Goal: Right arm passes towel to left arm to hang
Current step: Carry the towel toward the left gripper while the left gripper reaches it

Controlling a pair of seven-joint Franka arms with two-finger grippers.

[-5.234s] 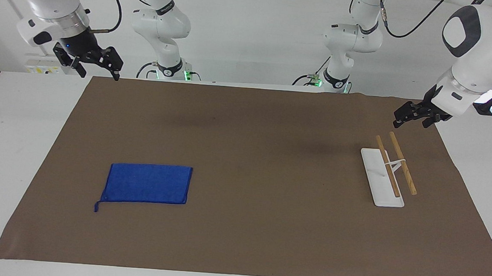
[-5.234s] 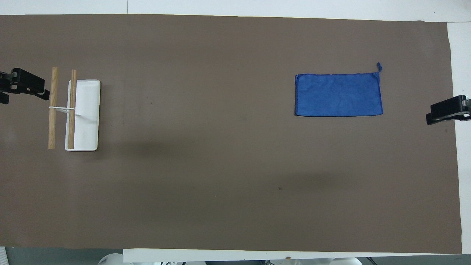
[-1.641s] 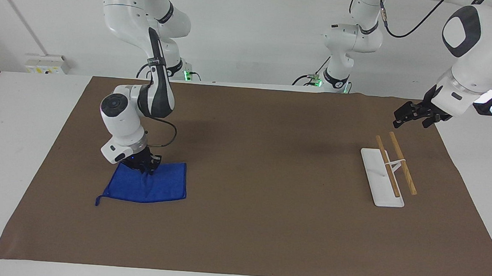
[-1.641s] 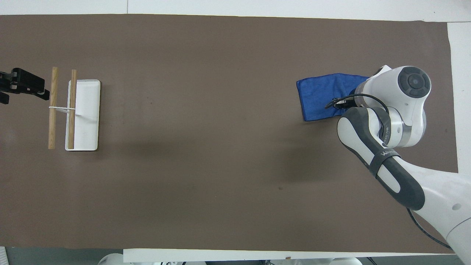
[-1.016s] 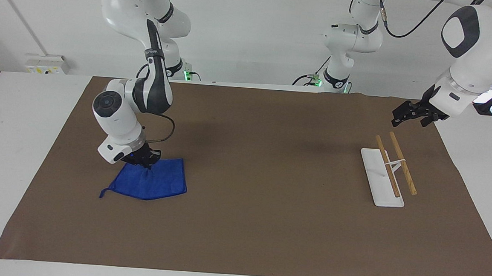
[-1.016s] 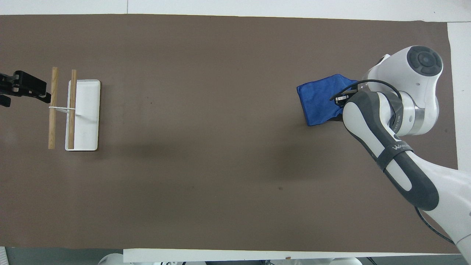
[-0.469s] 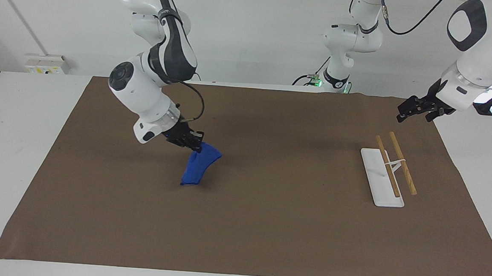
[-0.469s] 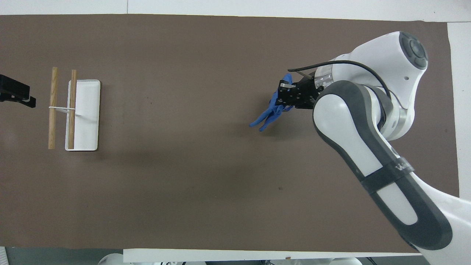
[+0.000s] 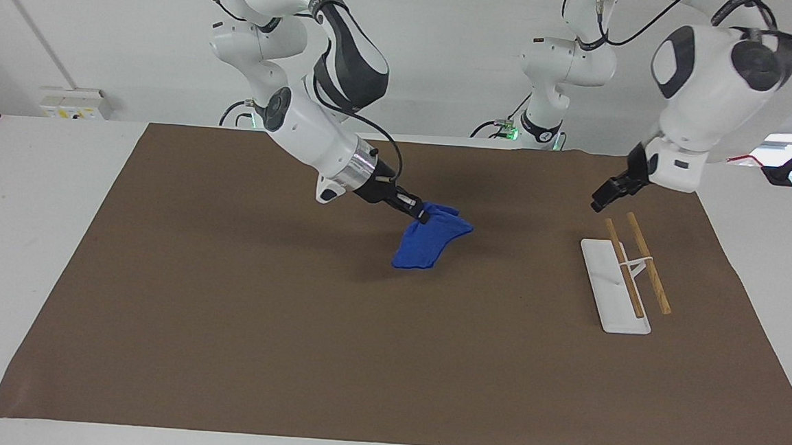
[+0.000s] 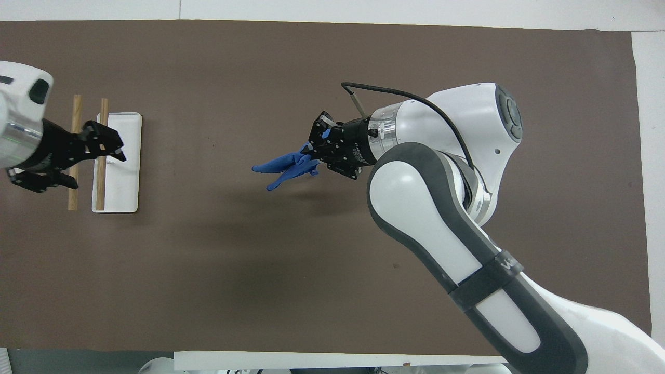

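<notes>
My right gripper (image 9: 422, 216) is shut on the blue towel (image 9: 430, 242) and holds it bunched and hanging in the air over the middle of the brown mat. In the overhead view the right gripper (image 10: 313, 154) pinches one end and the towel (image 10: 283, 166) trails toward the left arm's end. My left gripper (image 9: 600, 200) is open and empty, up in the air. In the overhead view the left gripper (image 10: 96, 167) sits over the rack's wooden rods (image 10: 102, 189).
The towel rack has a white base (image 9: 608, 297) and two wooden rods (image 9: 649, 265) and stands on the brown mat (image 9: 292, 354) at the left arm's end. Its base also shows in the overhead view (image 10: 127, 176).
The right gripper took hold of the flat towel, lifted it and carried it toward the left arm's end. The left gripper has swung in over the rack.
</notes>
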